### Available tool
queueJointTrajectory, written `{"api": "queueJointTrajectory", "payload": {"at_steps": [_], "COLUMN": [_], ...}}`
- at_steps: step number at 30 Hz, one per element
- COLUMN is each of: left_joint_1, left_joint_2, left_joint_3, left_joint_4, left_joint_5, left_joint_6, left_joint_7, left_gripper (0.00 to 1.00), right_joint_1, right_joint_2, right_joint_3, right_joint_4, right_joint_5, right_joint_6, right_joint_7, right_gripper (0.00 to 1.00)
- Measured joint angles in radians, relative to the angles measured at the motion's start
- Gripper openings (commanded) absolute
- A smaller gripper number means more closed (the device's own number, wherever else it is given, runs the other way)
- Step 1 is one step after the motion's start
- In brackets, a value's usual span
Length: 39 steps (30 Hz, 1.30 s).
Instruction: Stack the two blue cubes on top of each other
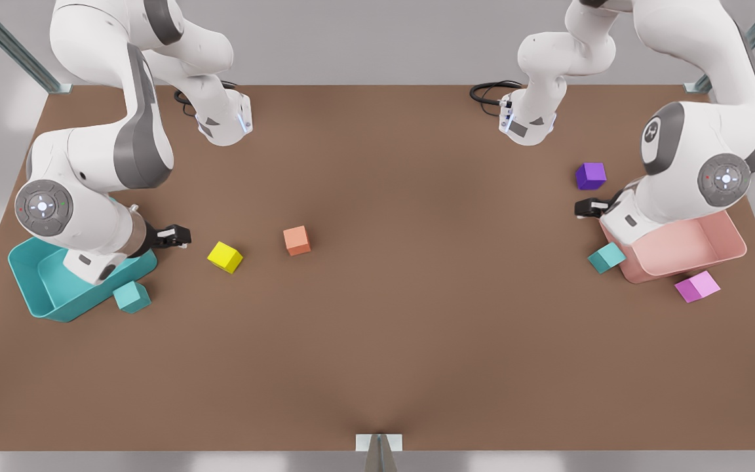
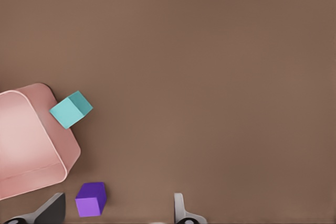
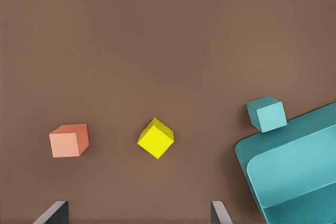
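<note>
One blue cube (image 1: 132,296) (image 3: 266,114) lies on the table against the teal bin (image 1: 37,278) (image 3: 294,171) at the front view's left. The other blue cube (image 1: 606,257) (image 2: 71,109) rests beside the pink bin (image 1: 725,246) (image 2: 26,140) at the front view's right. My right gripper (image 1: 174,236) (image 3: 136,214) hovers open above the table near the teal bin, holding nothing. My left gripper (image 1: 590,208) (image 2: 116,214) hangs open and empty over the table next to the pink bin, a little behind its cube.
A yellow cube (image 1: 225,256) (image 3: 156,138) and an orange cube (image 1: 297,240) (image 3: 69,140) lie left of centre. A purple cube (image 1: 590,176) (image 2: 91,199) sits close to the left gripper. A pink cube (image 1: 696,286) lies in front of the pink bin.
</note>
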Motion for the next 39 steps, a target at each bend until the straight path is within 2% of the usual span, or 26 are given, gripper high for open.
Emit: {"api": "queueJointTrajectory", "payload": {"at_steps": [4, 7, 13, 21, 30, 39], "left_joint_1": [0.006, 0.001, 0.009, 0.008, 0.058, 0.054], "left_joint_2": [0.004, 0.004, 0.005, -0.005, -0.002, -0.008], "left_joint_3": [0.0, -0.006, -0.007, -0.006, -0.029, -0.031], "left_joint_4": [-0.001, 0.0, 0.0, 0.013, 0.025, 0.038], "left_joint_5": [-0.002, -0.004, -0.019, -0.025, -0.035, -0.032], "left_joint_6": [-0.002, -0.002, -0.003, -0.001, -0.004, -0.004], "left_joint_7": [0.0, 0.0, 0.001, 0.001, 0.001, 0.0], "left_gripper": [1.0, 1.0, 1.0, 1.0, 1.0, 1.0], "right_joint_1": [-0.003, -0.028, -0.23, -0.324, -0.357, -0.385], "right_joint_2": [0.015, 0.046, 0.121, 0.218, 0.143, 0.15], "right_joint_3": [-0.002, -0.003, -0.003, 0.002, -0.002, -0.004], "right_joint_4": [0.002, -0.095, -0.255, -0.324, -0.479, -0.522], "right_joint_5": [-0.001, -0.066, -0.161, -0.137, -0.041, -0.022], "right_joint_6": [0.004, 0.04, 0.348, 0.658, 0.739, 0.748], "right_joint_7": [-0.002, -0.026, -0.245, -0.521, -0.683, -0.695], "right_gripper": [1.0, 1.0, 1.0, 1.0, 1.0, 1.0]}}
